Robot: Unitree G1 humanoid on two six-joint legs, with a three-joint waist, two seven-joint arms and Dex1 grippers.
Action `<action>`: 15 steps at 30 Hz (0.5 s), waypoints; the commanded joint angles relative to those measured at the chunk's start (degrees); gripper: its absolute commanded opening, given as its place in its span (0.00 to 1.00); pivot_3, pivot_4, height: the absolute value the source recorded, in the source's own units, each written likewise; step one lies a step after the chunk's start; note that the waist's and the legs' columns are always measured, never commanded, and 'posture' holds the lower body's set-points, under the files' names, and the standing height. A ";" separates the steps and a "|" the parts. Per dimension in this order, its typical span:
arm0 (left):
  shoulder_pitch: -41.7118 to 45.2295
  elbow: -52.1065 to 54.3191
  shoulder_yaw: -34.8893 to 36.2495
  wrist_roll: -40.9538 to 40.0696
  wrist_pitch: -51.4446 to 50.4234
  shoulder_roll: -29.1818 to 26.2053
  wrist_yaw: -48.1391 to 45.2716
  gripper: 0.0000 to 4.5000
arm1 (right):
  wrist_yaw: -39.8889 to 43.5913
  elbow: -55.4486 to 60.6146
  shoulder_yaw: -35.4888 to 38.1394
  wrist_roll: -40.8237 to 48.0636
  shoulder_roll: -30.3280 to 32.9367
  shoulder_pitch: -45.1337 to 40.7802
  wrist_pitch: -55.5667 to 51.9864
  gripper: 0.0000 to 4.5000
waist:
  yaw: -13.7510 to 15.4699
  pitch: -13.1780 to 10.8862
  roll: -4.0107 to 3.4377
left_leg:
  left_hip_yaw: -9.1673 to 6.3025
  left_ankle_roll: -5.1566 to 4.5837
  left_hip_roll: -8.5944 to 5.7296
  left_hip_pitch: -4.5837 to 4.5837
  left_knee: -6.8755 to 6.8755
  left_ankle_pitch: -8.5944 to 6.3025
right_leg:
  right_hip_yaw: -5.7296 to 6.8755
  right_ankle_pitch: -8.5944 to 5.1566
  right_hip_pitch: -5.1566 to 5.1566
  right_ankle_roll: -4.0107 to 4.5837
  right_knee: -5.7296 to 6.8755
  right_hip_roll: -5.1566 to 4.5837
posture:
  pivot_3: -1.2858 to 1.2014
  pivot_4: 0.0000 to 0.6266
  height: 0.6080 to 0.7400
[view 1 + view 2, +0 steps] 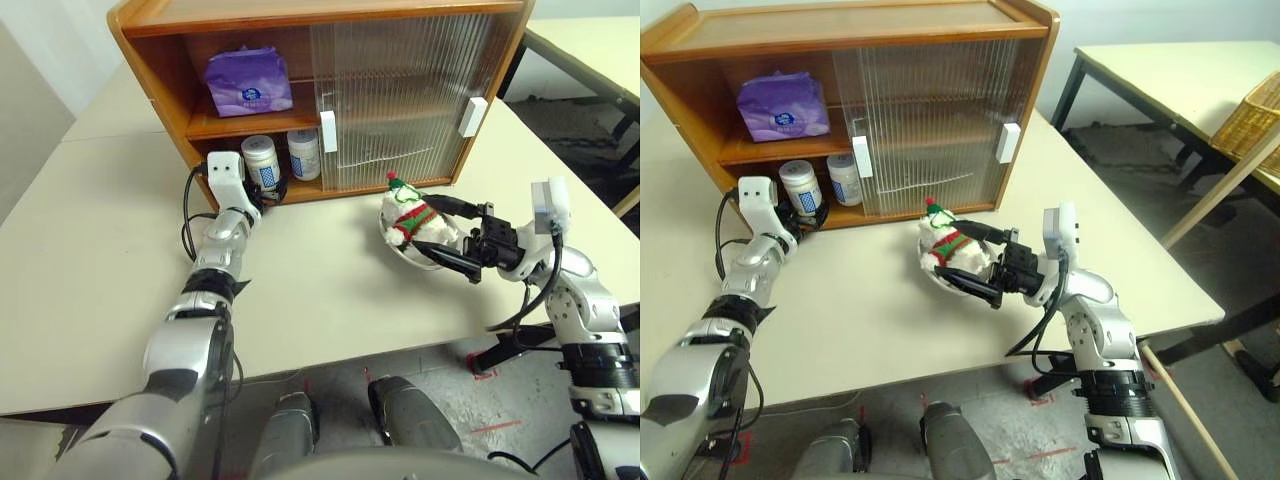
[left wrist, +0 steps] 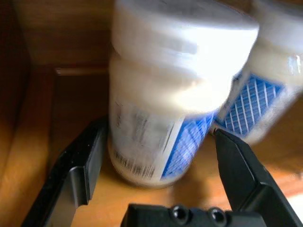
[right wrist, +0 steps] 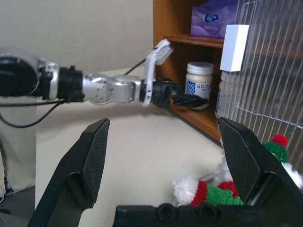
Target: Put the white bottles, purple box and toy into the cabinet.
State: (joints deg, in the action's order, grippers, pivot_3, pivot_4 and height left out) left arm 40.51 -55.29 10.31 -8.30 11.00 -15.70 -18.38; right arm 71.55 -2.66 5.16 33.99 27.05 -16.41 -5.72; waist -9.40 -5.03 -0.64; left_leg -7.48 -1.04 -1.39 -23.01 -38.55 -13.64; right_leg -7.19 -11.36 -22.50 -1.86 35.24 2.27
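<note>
The cabinet is orange-brown wood with ribbed translucent doors and white block handles. Between the black fingers stands a white jar — its label white with blue cross-hatching. The purple box carries a blue round logo. The toy is white — scarf striped red and green.

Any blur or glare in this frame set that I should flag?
Left wrist view: the two white bottles are smeared and soft, label text unreadable, lids washed out by bright light. Right wrist view: sharp on the toy and cabinet. Eye views: evenly lit, with mild sheen on the ribbed doors.
</note>
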 commanded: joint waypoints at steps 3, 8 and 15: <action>-9.92 14.97 -1.45 -1.22 -1.75 1.22 -3.36 0.99 | 0.05 0.37 -0.19 0.34 -0.62 -0.08 0.32 1.00 | -0.04 0.00 0.00 | -0.02 -0.01 -0.02 -0.04 0.02 -0.04 | -0.02 -0.03 -0.01 -0.03 -0.03 -0.01 | 0.42 0.15 1.00; -18.98 30.29 -3.96 -3.12 -2.65 1.46 -8.31 0.78 | 0.65 -1.06 -0.30 0.00 -0.75 -0.92 0.31 1.00 | 0.08 -0.01 0.01 | -0.12 0.02 0.08 -0.02 0.03 -0.05 | -0.11 -0.04 0.00 -0.02 -0.02 -0.08 | 0.42 0.15 1.00; -15.78 37.50 -10.98 -3.16 -2.90 3.13 -15.97 0.24 | 1.17 -2.44 -0.35 -0.33 -1.05 -1.95 0.87 1.00 | 0.76 -0.01 0.01 | -0.34 0.08 0.19 -0.06 0.02 -0.07 | -0.35 -0.02 0.00 0.03 -0.02 -0.19 | 0.42 0.14 1.00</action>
State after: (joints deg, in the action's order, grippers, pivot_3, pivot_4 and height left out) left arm 23.40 -19.14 1.79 -11.75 8.75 -13.21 -32.48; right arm 72.17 -4.82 5.14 33.93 25.99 -17.87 -5.33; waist -8.64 -5.04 -0.62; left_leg -7.85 -0.95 -1.21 -23.10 -38.53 -13.71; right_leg -7.54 -11.37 -22.52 -1.83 35.22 2.04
